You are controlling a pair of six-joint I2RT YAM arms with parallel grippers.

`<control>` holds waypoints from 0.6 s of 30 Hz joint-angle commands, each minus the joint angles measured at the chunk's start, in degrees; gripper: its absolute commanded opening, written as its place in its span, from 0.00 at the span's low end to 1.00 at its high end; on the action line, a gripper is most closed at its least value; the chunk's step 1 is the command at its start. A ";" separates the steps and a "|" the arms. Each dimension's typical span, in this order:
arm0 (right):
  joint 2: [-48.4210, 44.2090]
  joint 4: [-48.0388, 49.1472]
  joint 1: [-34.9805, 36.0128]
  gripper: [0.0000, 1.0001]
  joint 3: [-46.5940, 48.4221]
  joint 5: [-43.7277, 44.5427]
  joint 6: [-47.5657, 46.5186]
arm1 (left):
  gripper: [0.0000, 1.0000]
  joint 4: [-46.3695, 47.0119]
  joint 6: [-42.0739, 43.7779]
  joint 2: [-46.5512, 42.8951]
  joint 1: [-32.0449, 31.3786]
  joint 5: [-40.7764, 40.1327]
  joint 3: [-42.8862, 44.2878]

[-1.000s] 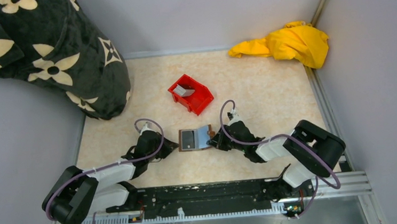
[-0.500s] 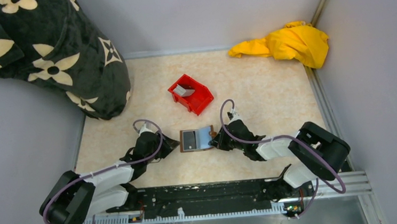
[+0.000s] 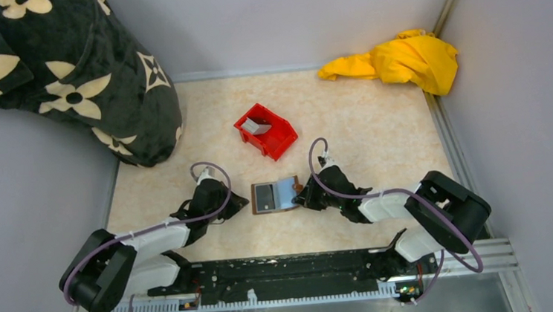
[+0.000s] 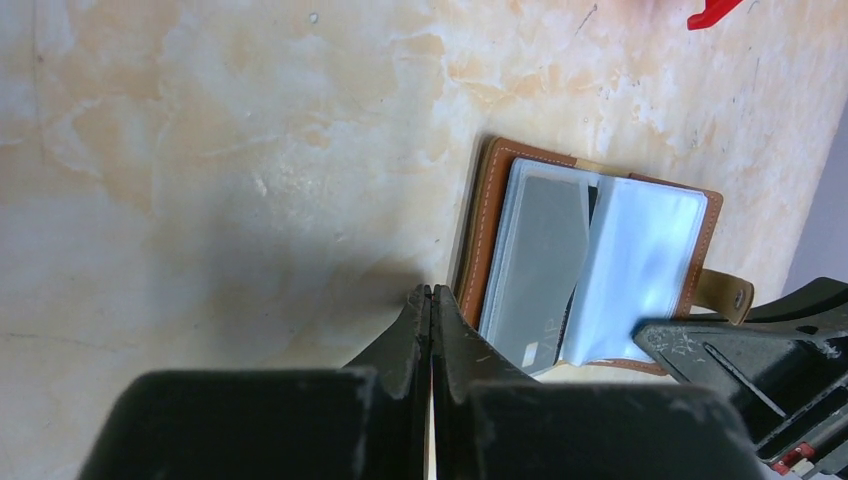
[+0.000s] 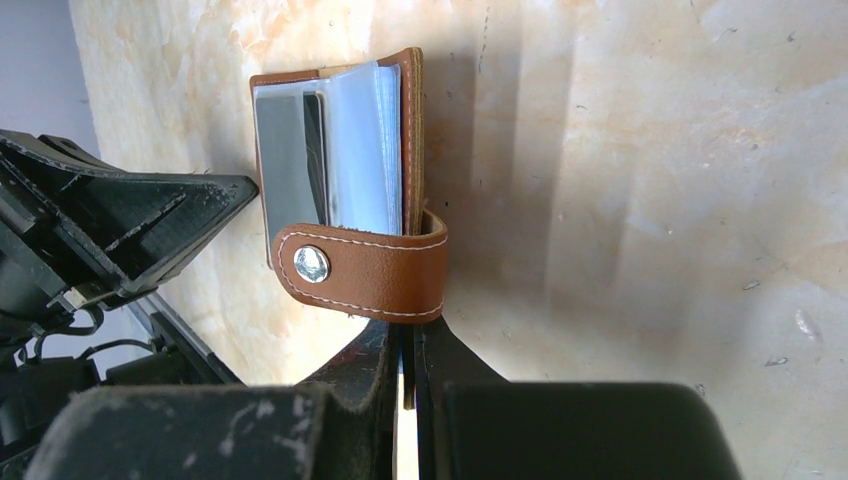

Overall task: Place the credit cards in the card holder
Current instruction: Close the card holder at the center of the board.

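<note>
Left fingers (image 4: 412, 335) closed beside card holder (image 4: 640, 260)

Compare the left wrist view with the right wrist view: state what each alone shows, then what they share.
Left wrist only: a corner of the red bin, and the card holder's clear sleeves laid open face-up. Right wrist only: the white stitching along the strap and the sleeves seen edge-on. Both: the brown card holder on the table, its snap strap, and the left gripper and right gripper, each with fingers together.
</note>
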 commanded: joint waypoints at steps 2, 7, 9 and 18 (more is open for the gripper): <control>-0.80 0.30 -0.73 0.00 1.64 -1.71 0.30 | 0.00 -7.53 6.59 6.74 -1.51 -0.33 0.41; -0.37 0.79 -1.38 0.00 1.55 -2.71 0.79 | 0.00 -9.61 8.27 14.90 -6.29 -0.50 4.44; -0.50 0.66 -1.73 0.00 1.63 -2.94 0.85 | 0.00 -10.57 7.98 16.86 -7.81 -0.89 5.40; 0.05 0.89 -2.89 0.00 1.38 -4.03 0.65 | 0.00 -10.30 5.80 13.52 -9.38 -1.95 3.61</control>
